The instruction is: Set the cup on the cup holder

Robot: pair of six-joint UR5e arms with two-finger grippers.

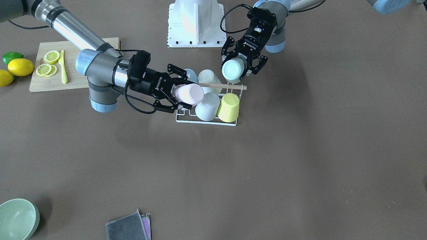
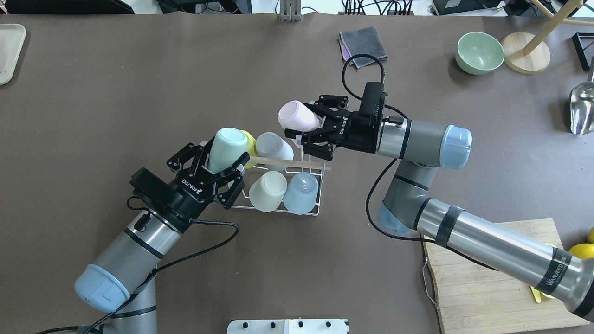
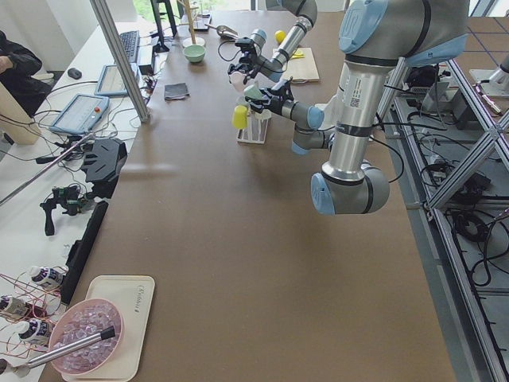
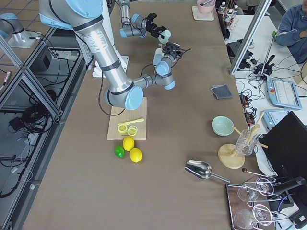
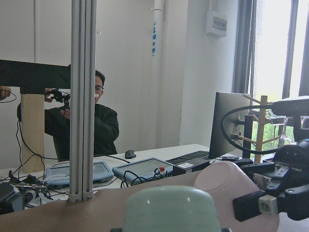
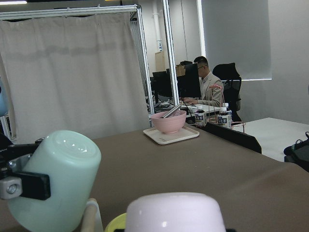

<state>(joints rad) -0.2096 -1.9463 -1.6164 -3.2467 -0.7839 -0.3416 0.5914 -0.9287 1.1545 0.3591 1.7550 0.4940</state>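
Note:
The cup holder, a white wire rack [image 2: 278,209] with a wooden rod [image 2: 297,163] across its top, stands mid-table and also shows in the front view [image 1: 206,122]. It holds a yellow cup [image 1: 229,107], a white cup [image 1: 207,106], a cream cup [image 1: 208,77] and a pale blue cup [image 1: 191,74], all upside down. My left gripper [image 2: 223,157] is shut on a mint cup [image 2: 227,146], tilted over the rack's left end. My right gripper [image 2: 308,121] is shut on a pink cup [image 2: 299,116], tilted above the rack's far right corner. Each wrist view shows both held cups: mint [image 5: 171,210], pink [image 6: 176,212].
A wooden cutting board [image 1: 83,80] with lemon slices and a yellow knife lies by the right arm, with lemons [image 1: 20,66] and a lime beside it. A green bowl [image 2: 480,53], a grey cloth [image 2: 364,41], a wooden stand [image 2: 524,58] and a metal scoop [image 2: 582,109] sit at the far side.

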